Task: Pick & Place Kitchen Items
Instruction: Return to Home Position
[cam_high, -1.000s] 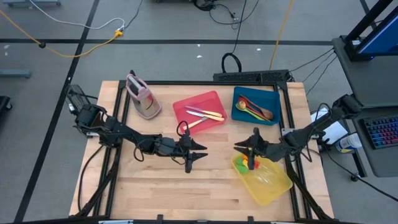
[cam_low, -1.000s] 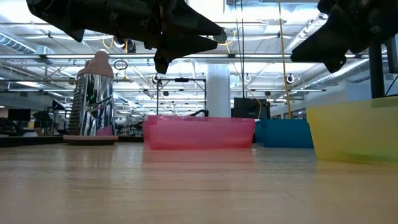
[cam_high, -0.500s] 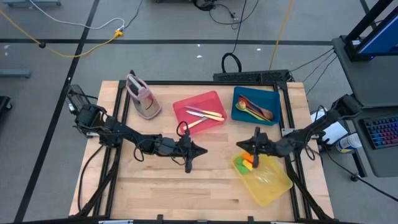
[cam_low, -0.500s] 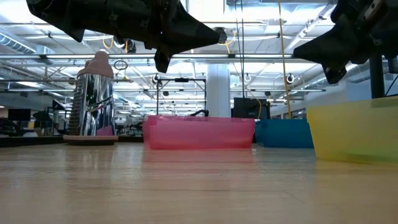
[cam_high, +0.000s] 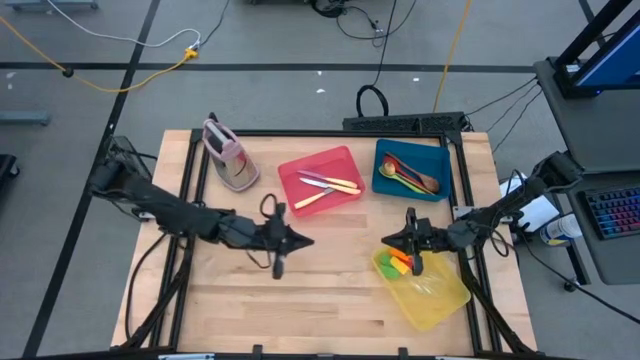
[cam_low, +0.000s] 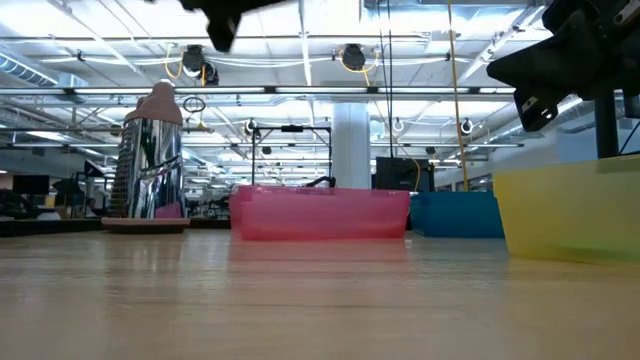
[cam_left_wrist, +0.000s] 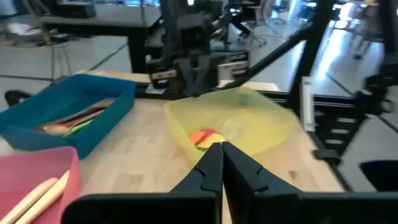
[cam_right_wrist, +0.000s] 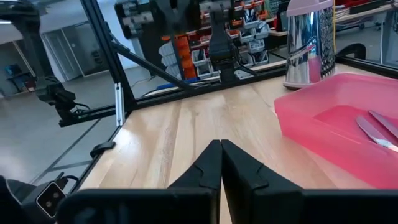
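At the left, the pink-grey box grater stands upright on the table, and the left gripper hangs above bare wood near the red tray, its fingers pressed together on nothing. The red tray holds the cream-handled knives, and beside it the blue tray holds the green and brown spoons. Farther right, the right gripper hangs with fingers likewise closed and empty at one end of the yellow tray, in which the spatulas with orange, green and red heads lie
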